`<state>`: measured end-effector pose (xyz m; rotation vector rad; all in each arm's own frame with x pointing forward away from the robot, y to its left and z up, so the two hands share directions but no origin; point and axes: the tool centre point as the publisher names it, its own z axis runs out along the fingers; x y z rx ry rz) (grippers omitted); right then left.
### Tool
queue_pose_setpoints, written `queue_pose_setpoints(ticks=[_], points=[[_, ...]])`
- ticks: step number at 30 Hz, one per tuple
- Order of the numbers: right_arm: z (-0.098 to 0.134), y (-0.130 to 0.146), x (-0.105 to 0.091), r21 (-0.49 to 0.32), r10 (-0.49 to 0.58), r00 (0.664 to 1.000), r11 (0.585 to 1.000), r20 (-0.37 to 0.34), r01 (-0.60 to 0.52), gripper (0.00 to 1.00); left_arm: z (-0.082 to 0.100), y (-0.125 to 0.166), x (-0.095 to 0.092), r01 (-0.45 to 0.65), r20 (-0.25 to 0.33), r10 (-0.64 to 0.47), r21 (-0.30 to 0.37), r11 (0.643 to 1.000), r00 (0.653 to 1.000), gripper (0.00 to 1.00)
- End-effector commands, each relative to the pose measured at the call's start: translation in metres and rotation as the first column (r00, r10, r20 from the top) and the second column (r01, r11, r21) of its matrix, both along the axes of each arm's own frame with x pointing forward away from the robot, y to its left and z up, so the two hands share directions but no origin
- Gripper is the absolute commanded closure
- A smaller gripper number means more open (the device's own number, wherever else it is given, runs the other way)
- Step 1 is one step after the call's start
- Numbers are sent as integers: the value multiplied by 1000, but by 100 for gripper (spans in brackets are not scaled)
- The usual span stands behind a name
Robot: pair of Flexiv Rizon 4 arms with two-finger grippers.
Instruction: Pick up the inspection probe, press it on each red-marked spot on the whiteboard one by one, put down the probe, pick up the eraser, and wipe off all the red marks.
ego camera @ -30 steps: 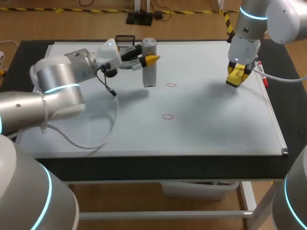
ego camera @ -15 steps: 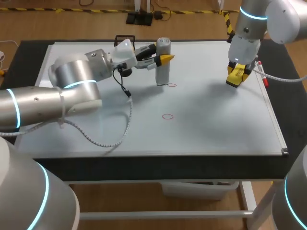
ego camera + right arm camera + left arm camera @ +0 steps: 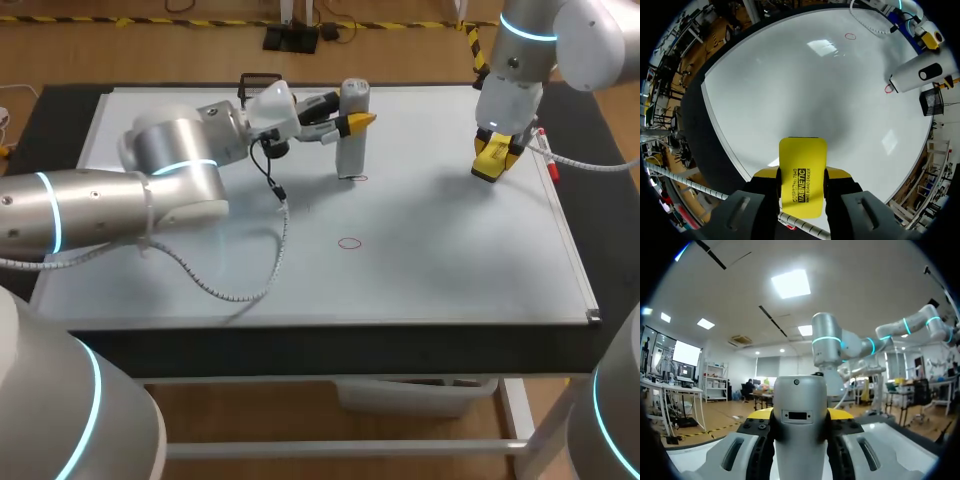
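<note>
Left arm: the left arm (image 3: 180,160) has swung rightward across the whiteboard (image 3: 450,260) over the last second, with the probe (image 3: 352,135) carried upright. Its jaws are clamped on the probe's upper body from both sides.
Probe: it was well left of the upper red mark (image 3: 360,178); now its foot stands at that mark.
Meaning: I judge this to be the first press. The lower red mark (image 3: 348,242) is untouched and would come next.
Right arm: the right arm (image 3: 510,95) has not moved. It hangs over the board's right part with its jaws gripping the yellow eraser (image 3: 490,160), held ready for the wipe.
Hidden, probe foot: from the head view the probe's own body covers its tip, so contact with the board cannot be confirmed. It appears to be touching or nearly so.
Hidden, upper mark: only a sliver of red shows beside the foot. The right wrist view puts the foot just at the mark, but too small to judge centring.
Hidden, left wrist view: the probe fills the space between the jaws and no board surface under it shows.
</note>
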<state>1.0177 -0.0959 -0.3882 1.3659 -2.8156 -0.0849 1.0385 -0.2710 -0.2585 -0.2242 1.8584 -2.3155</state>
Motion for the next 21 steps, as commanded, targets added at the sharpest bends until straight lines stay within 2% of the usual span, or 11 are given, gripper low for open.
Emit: queue_pose_setpoints(ticks=[1,21], points=[[0,-1,1,-3,2,1000,1000,-1,-2,100,-5,-9,3,6,5,-6,-5,1000,1000,100],[0,-1,1,-3,2,1000,1000,-1,-2,100,-18,-17,4,21,4,-21,38,999,1000,100]])
